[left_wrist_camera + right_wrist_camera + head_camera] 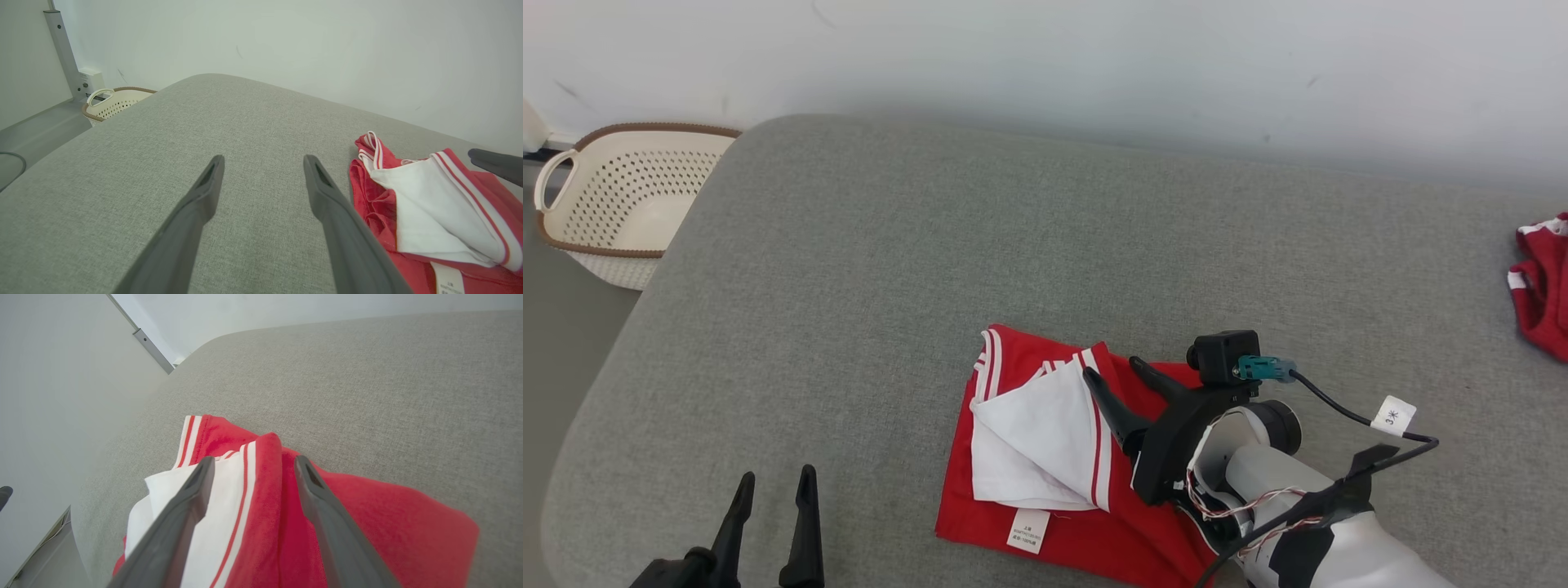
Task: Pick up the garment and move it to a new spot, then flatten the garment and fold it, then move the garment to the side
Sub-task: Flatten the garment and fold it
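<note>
your garment (1033, 433) lies folded in a rough rectangle at the near side of the grey tabletop (931, 245), but i judge the folding not yet done: a loose white flap still lies over the red cloth. your right gripper (1112, 367) hovers over it, fingers apart, holding nothing. your left gripper (776, 474) is spread too, well apart. the basket (596, 204) past the left edge shows nothing inside.

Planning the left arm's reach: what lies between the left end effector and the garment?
A bare stretch of grey cushion separates the left end effector from the garment, as the head view shows.
</note>
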Robot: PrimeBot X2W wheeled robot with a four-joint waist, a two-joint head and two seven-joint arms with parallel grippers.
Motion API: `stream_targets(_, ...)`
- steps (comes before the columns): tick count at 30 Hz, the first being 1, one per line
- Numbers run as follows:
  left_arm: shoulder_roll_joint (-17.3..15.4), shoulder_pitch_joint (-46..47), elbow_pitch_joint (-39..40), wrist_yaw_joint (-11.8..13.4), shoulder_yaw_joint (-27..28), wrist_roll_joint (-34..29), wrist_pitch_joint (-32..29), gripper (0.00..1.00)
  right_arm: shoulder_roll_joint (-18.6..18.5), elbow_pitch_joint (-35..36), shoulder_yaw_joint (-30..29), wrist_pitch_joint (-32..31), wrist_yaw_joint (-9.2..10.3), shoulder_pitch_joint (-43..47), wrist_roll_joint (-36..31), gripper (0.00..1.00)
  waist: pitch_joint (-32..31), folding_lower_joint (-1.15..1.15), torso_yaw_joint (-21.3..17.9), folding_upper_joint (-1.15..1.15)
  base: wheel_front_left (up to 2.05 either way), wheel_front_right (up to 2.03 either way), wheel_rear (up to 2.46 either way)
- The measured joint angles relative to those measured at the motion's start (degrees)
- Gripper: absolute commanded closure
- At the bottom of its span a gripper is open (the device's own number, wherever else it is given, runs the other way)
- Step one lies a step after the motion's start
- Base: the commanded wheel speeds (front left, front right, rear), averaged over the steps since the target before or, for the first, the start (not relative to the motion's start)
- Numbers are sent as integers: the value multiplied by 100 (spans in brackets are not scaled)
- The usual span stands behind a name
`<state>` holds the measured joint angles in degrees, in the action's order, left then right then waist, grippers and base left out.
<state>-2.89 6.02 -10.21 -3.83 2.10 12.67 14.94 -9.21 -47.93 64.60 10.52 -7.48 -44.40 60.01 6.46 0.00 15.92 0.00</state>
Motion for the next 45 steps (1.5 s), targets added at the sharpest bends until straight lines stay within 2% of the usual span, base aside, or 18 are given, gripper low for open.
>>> stream_targets(6, 0, 42, 8, 19, -33, 91, 0, 0, 86, -353, 109, 7, 0, -132, 94, 0, 111, 0, 102, 0, 0, 0, 0)
stream_targets(7, 0, 43, 9, 41, -37, 93, 0, 0, 100, -401, 135, 8, 0, -150, 104, 25, 128, 0, 113, 0, 0, 0, 0)
stream_targets(8, 0, 44, 11, 41, -44, 99, 0, 0, 111, -430, 157, 15, 0, -171, 107, 60, 146, 0, 123, 0, 0, 0, 0)
stream_targets(12, 0, 65, 15, 46, -60, 131, 0, 0, 137, -476, 243, 112, 0, -231, 157, 100, 205, 0, 148, 0, 0, 0, 0)
stream_targets(21, 1, 103, -16, 67, -22, 134, 0, 0, 126, -272, 479, 323, 0, -302, 246, 100, 180, 0, 89, 0, 0, 0, 0)
stream_targets(34, 0, 38, -35, 41, 53, 100, 0, 0, -318, 1412, 823, 438, 0, 199, 116, 100, -18, 0, -46, 0, 0, 0, 0)
stream_targets(45, 1, 38, -31, 41, 21, 100, 0, 0, -380, 2149, 883, 100, 0, 576, -92, 100, -4, 0, -29, 0, 0, 0, 0)
